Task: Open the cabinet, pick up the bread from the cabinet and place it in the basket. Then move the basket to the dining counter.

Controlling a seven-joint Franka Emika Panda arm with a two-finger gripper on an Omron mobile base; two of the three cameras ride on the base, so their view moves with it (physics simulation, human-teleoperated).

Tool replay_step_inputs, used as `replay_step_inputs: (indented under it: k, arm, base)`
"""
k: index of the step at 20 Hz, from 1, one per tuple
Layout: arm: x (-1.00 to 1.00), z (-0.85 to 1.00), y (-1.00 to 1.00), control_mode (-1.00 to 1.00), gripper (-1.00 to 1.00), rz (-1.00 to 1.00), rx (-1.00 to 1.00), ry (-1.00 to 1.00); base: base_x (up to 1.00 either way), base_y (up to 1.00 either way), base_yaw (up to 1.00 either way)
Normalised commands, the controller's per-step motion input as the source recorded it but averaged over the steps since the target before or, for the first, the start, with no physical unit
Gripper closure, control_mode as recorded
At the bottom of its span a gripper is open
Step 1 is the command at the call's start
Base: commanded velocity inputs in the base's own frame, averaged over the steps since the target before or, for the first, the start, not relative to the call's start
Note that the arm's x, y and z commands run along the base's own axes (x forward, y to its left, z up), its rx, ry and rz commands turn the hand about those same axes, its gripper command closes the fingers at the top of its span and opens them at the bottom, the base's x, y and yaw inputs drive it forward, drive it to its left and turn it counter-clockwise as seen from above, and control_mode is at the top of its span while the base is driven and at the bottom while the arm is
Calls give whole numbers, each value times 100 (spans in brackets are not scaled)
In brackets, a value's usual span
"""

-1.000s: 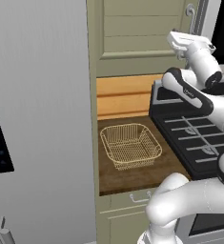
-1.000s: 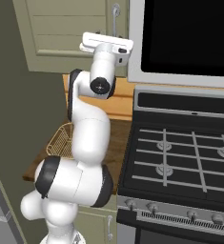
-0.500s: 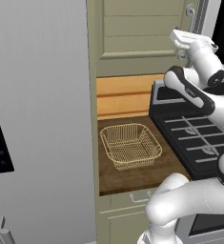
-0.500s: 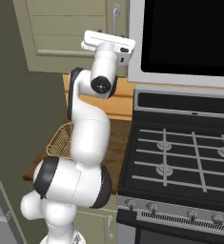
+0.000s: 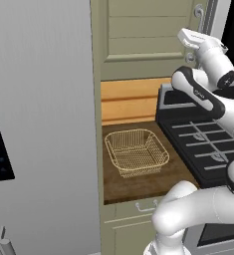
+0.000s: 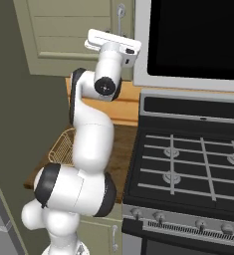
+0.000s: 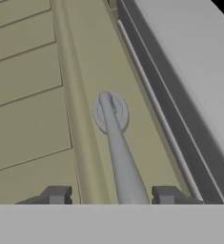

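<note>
Standing along the left edge of the left base view, the large flat grey fridge (image 5: 39,124) borders the tall sage-green wall cabinet (image 5: 143,35), whose grooved panelled door is closed. Below it, the square tan-gold wire-mesh basket (image 5: 137,152) sits on the short dark-brown worktop (image 5: 138,182), toward its back edge and apart from the black gas stove (image 5: 208,144) at the worktop's right edge. The bread cannot be seen behind the closed door. At the door's right edge, the white arm's two-finger gripper (image 7: 111,195) straddles the long curved silver handle (image 7: 118,152): its dark fingertips (image 7: 58,194) stand on either side of the bar with a gap showing, not pressed against it.
</note>
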Motion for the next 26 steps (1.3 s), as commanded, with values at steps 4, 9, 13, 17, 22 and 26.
replay_step_inputs:
  k: [4, 9, 13, 17, 22, 26]
  arm:
    - [0, 0, 0, -100, 100, 0, 0, 0]
    - [0, 0, 0, -100, 100, 0, 0, 0]
    - [-28, 0, 0, -100, 100, 0, 0, 0]
    - [-77, 0, 0, -100, 100, -2, 0, 0]
    - [-99, 0, 0, -100, 100, -3, 0, 2]
    - [-100, 0, 1, -100, 100, 0, -2, 7]
  base:
    - [0, 0, 0]
    - [0, 0, 0]
    - [0, 0, 0]
    - [0, 0, 0]
    - [0, 0, 0]
    - [0, 0, 0]
